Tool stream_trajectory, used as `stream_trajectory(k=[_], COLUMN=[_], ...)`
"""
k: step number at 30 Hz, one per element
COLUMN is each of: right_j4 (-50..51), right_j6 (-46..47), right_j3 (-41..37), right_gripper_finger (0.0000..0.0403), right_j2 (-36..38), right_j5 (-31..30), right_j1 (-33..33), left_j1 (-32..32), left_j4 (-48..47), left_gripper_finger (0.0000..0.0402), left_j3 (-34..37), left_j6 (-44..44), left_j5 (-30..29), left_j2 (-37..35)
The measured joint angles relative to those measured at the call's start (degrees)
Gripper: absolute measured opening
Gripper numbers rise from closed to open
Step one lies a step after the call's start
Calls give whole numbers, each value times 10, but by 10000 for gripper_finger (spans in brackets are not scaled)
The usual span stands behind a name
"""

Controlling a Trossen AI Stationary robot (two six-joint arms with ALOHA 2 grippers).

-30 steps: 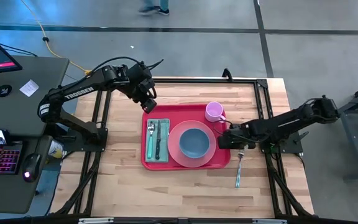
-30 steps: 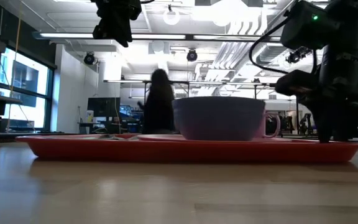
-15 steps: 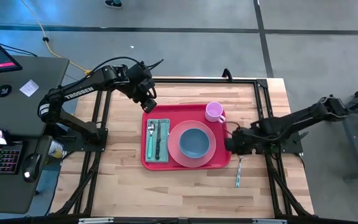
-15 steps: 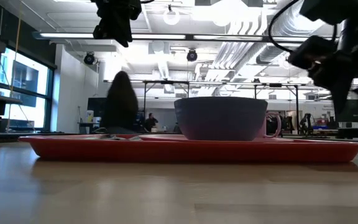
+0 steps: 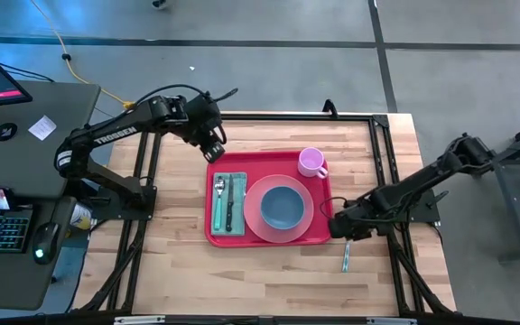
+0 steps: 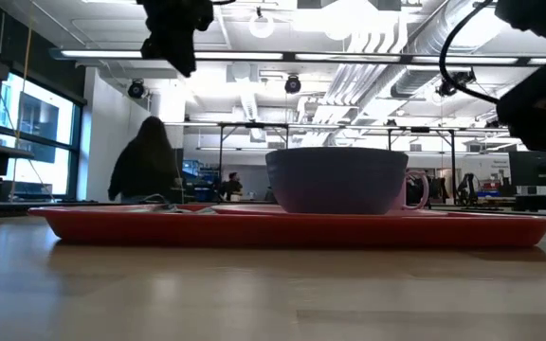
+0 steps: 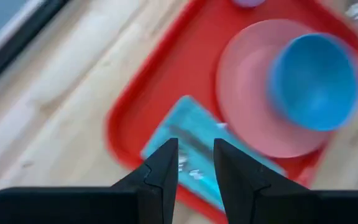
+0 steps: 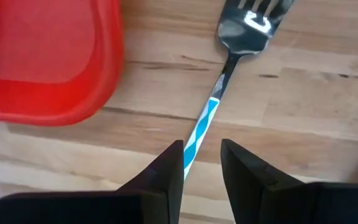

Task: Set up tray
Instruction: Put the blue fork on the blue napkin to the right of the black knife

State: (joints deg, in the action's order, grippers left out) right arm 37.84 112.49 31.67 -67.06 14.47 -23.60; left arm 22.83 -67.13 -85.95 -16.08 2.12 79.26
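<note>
R fingers [image 8: 196,163] apart over fork [image 8: 229,65], beside tray [image 8: 48,56].

The 2 dark arms reach inward from opposite sides of the table. The left arm bends in an arch, its left gripper [image 5: 213,147] raised high and pointing down, fingers [image 7: 164,177] a narrow gap apart with nothing between the jaws. The right arm stretches out long and low, its wrist angled down, the right gripper [image 5: 339,227] close over the tabletop. Its fingers [image 8: 168,176] stand slightly apart, straddling a thin handle that runs forward from between the jaws; whether they pinch it cannot be made out. In the low view the left gripper and the right arm's bulk show.
</note>
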Motion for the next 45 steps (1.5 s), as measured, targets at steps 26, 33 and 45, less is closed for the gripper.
stream_trajectory(k=[26, 33, 45], right_j4=[-50, -50, 35], right_j6=[-7, -5, -14], right_j3=[3, 6, 66], right_gripper_finger=[18, 16, 4], right_j2=[-127, -127, -129], right_j5=[0, -1, -30], right_j1=[-2, -3, -15], left_j1=[28, 28, 28], left_j4=[186, 266, 363], left_gripper_finger=[136, 136, 136], left_j3=[341, 364, 437], left_j6=[28, 43, 83], left_j5=[-107, -108, -124], left_j2=[0, 0, 0])
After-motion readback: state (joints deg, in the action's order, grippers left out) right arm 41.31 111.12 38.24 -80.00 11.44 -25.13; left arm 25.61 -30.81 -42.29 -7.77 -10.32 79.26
